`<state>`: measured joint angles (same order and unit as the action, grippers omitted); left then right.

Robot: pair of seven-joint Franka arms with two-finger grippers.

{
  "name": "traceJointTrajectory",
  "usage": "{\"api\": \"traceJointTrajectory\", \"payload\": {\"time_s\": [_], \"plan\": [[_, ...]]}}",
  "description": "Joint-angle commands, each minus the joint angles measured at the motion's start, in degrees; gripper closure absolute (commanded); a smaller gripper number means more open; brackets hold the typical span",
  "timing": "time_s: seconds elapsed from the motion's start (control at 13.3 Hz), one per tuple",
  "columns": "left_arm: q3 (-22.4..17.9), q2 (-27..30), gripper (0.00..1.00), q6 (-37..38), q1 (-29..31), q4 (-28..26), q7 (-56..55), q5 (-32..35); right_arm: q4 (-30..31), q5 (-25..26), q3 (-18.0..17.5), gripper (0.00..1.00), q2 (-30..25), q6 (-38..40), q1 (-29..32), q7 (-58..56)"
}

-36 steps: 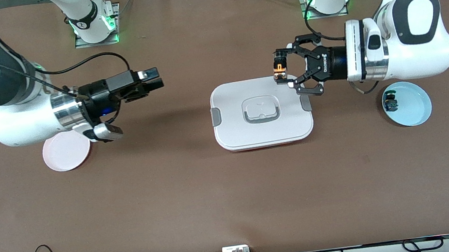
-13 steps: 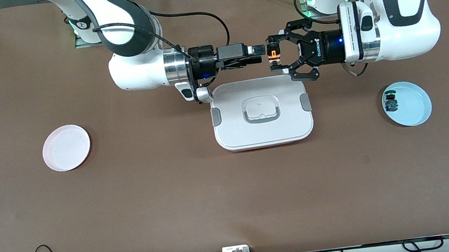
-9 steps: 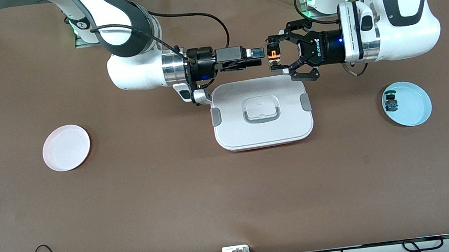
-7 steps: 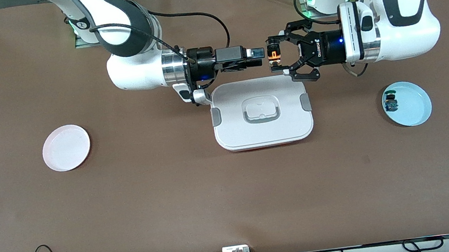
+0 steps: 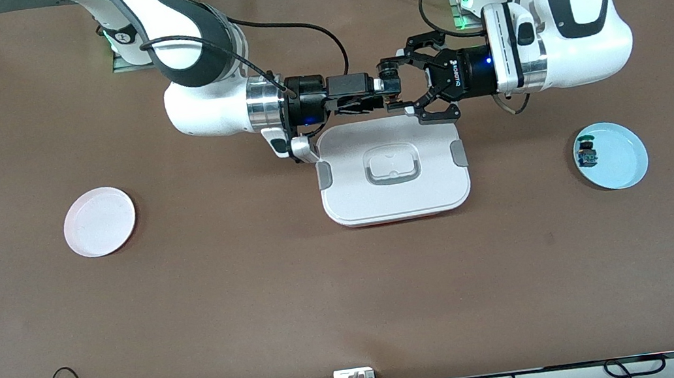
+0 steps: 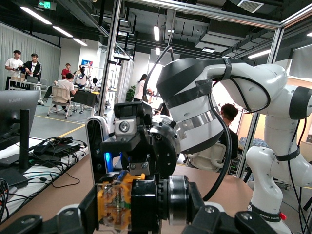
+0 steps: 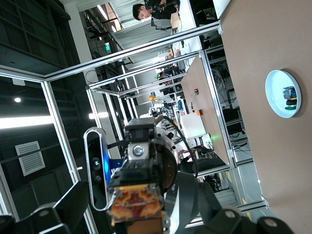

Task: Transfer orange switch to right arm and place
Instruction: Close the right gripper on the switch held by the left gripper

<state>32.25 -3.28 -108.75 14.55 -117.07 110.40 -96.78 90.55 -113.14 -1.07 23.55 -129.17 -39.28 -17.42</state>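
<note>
Nearest the front camera, a white lidded container [image 5: 393, 171] with a grey handle sits at mid-table, below and just nearer than the two grippers. A pale pink plate [image 5: 99, 221] lies toward the right arm's end of the table, well apart from the right gripper. A light blue plate [image 5: 610, 155] lies toward the left arm's end and carries a small switch with blue and green parts [image 5: 586, 153].

Above the container's farther edge the two arms meet tip to tip. The left gripper [image 5: 389, 85] is clamped on the orange switch [image 6: 113, 206], held up in the air. The right gripper [image 5: 380, 89] has its slim fingers spread apart around the switch; whether they touch it cannot be told. In the right wrist view the switch [image 7: 135, 201] sits close before that camera.
</note>
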Motion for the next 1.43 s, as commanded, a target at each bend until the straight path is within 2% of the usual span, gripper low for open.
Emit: {"api": "traceJointTrajectory", "payload": {"time_s": [0.0, 0.23, 0.3, 0.38, 0.45, 0.53, 0.6, 0.83, 0.98, 1.05, 1.13, 1.36], "plan": [[0.18, 0.21, 0.99, -0.15, 0.3, -0.52, 2.54, -1.92, -1.43, -1.38, -0.25, 0.01, 0.88, -0.91, -0.01, -1.21], [0.18, 0.21, 0.99, -0.15, 0.3, -0.52, 2.54, -1.92, -1.34, -1.29, -0.25, 0.04, 0.88, -0.82, -0.18, -1.3], [0.18, 0.21, 0.99, -0.15, 0.3, -0.52, 2.54, -1.92, -1.34, -1.12, -0.25, 0.13, 0.8, -0.74, -0.01, -1.38], [0.18, 0.21, 0.99, -0.15, 0.3, -0.52, 2.54, -1.92, -1.34, -0.59, -0.25, 0.29, 0.36, -0.73, -0.01, -1.56], [0.18, 0.21, 0.99, -0.15, 0.3, -0.52, 2.54, -1.92, -1.25, -0.67, -0.25, 0.7, 0.18, -0.56, 0.08, -1.82], [0.27, 0.12, 0.99, -0.15, 0.3, -0.52, 2.54, -1.92, -1.25, -0.76, -0.25, 0.79, 0.18, -0.56, 0.17, -1.82], [0.18, 0.12, 0.99, -0.15, 0.3, -0.52, 2.54, -1.92, -1.25, -0.76, -0.25, 0.92, 0.01, -0.56, 0.17, -1.74], [0.18, 0.03, 0.99, -0.15, 0.3, -0.52, 2.54, -1.92, -1.25, -0.41, -0.33, 0.95, -0.08, -0.56, 0.08, -2.09], [0.18, 0.03, 0.95, -0.15, 0.3, -0.52, 2.54, -1.92, -1.25, -0.15, -0.33, 0.96, -0.08, -0.56, 0.08, -3.49], [0.27, 0.03, 0.78, -0.06, 0.48, -0.52, 2.46, -1.92, -1.25, -0.15, -0.33, 0.96, -0.08, -0.56, 0.08, -3.67], [0.18, -0.06, 0.01, 0.2, 0.48, -0.52, 2.8, -1.92, -1.25, -0.15, -0.33, 0.96, -0.08, -0.56, -0.01, -3.67], [0.0, -0.23, 0.0, 0.55, 2.05, -0.44, 3.59, -1.83, -0.73, -0.15, -0.33, 0.97, -0.17, -0.56, -0.01, -3.58]]}}
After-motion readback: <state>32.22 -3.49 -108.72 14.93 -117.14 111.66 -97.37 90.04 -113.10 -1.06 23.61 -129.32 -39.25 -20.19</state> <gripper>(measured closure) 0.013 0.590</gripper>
